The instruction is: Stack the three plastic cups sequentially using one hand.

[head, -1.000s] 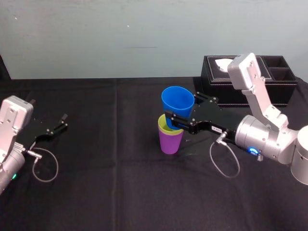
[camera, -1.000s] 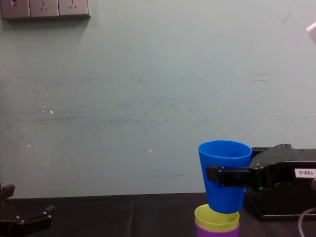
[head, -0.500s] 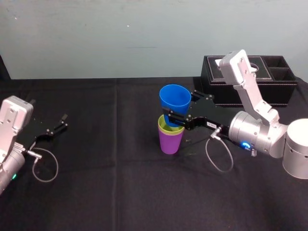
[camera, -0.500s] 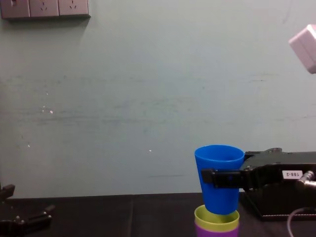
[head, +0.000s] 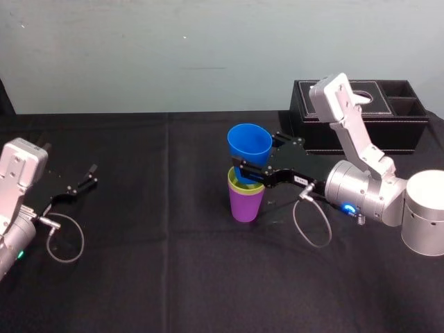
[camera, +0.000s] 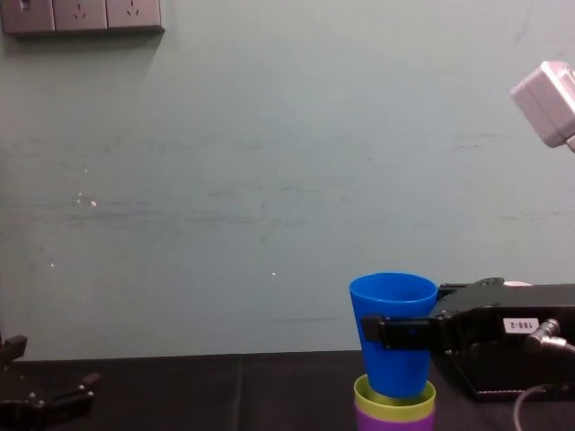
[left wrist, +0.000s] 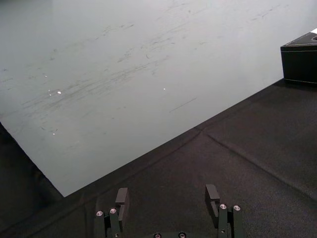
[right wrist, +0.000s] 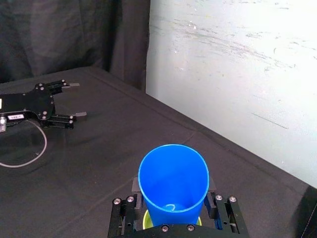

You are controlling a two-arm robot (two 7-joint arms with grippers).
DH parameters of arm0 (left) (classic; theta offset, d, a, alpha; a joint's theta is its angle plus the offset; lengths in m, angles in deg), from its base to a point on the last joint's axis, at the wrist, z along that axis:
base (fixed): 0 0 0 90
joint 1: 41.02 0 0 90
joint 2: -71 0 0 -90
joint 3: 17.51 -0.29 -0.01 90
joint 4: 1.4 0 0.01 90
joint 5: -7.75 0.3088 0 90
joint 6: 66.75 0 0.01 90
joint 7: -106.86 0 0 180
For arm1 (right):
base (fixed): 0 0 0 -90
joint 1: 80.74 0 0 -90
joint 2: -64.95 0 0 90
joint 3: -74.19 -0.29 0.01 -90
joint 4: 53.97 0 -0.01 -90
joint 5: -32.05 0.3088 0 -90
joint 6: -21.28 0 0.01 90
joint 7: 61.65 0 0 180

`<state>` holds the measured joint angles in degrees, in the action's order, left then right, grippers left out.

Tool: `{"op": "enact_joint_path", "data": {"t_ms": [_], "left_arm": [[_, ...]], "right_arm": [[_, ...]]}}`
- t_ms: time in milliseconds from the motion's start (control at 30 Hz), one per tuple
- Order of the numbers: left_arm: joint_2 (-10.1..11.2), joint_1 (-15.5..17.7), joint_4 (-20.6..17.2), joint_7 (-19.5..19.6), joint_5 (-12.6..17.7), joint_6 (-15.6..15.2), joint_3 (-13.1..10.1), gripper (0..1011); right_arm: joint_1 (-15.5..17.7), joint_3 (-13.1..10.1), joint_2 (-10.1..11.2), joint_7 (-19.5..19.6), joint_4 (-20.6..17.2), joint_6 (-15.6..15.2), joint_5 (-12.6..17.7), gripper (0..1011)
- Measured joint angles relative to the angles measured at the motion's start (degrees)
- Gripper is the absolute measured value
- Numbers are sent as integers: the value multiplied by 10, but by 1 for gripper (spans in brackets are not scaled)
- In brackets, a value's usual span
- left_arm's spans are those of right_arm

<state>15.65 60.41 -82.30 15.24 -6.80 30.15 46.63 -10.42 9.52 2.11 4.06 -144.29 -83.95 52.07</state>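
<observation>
The right gripper [head: 245,170] carries a small white label [camera: 521,325] that seems to read 188-2. It is clamped round the lower wall of the glossy blue cup [head: 250,142], which is mouth up. The cup's base dips out of sight into the yellow-green cup [head: 243,187], itself nested in the purple cup [head: 246,207] mid-table on the black cloth [head: 173,263]. The left gripper [head: 89,177] rests far left, fingers spread and empty.

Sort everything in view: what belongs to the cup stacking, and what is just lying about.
Job: blue tapered plastic cup, held by the right gripper; yellow-green plastic cup nested in the purple plastic cup.
Lying about: black tissue box at the back right; left gripper, parked open at the left; wall sockets.
</observation>
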Motion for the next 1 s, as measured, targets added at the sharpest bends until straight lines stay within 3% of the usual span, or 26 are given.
{"op": "enact_joint_path", "data": {"t_ms": [1000], "left_arm": [[0,0,0,0,0,0,0,1010]], "right_arm": [[-11,15,-15,-14,55,12,-7,724]]}}
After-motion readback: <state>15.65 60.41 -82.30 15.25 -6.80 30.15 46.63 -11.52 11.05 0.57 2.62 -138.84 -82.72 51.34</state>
